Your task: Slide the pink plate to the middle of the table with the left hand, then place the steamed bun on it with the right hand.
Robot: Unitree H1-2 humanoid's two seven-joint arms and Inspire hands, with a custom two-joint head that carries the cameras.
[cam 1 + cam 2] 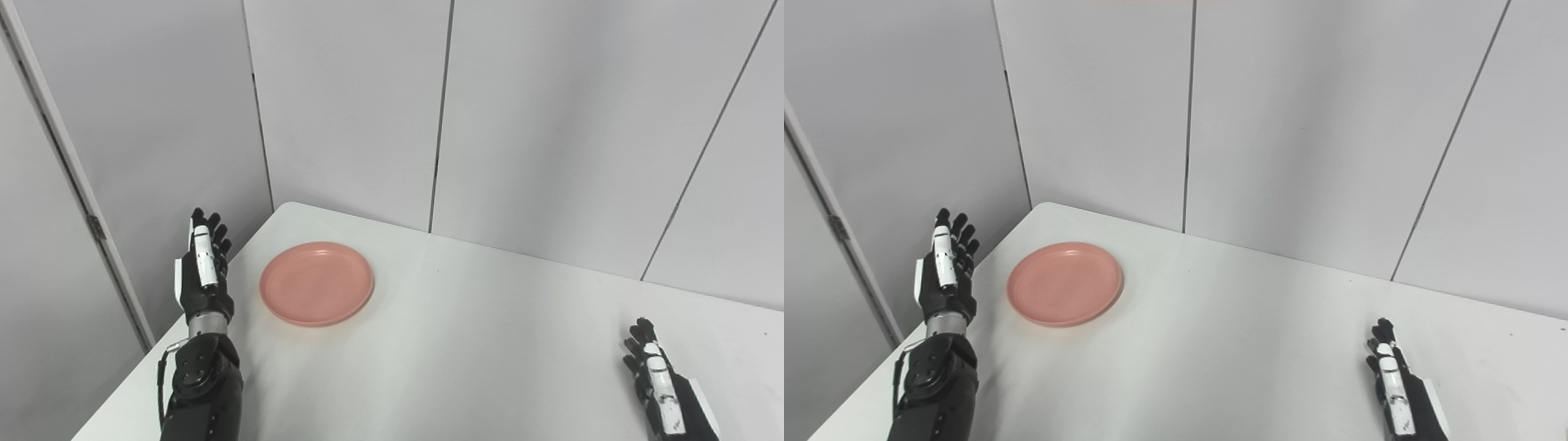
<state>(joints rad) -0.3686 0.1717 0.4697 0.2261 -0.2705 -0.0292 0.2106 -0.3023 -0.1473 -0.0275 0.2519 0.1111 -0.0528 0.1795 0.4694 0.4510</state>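
A round pink plate (316,282) lies empty near the far left corner of the white table (465,343). My left hand (205,269) is raised at the table's left edge, a short way left of the plate and not touching it, fingers straight and apart, holding nothing. My right hand (658,380) rests low at the front right of the table, fingers extended, empty. No steamed bun shows in either view.
Grey wall panels (520,122) stand close behind the table's far edge. The table's left edge (184,331) runs right beside my left forearm. A pale door frame (67,177) stands at the far left.
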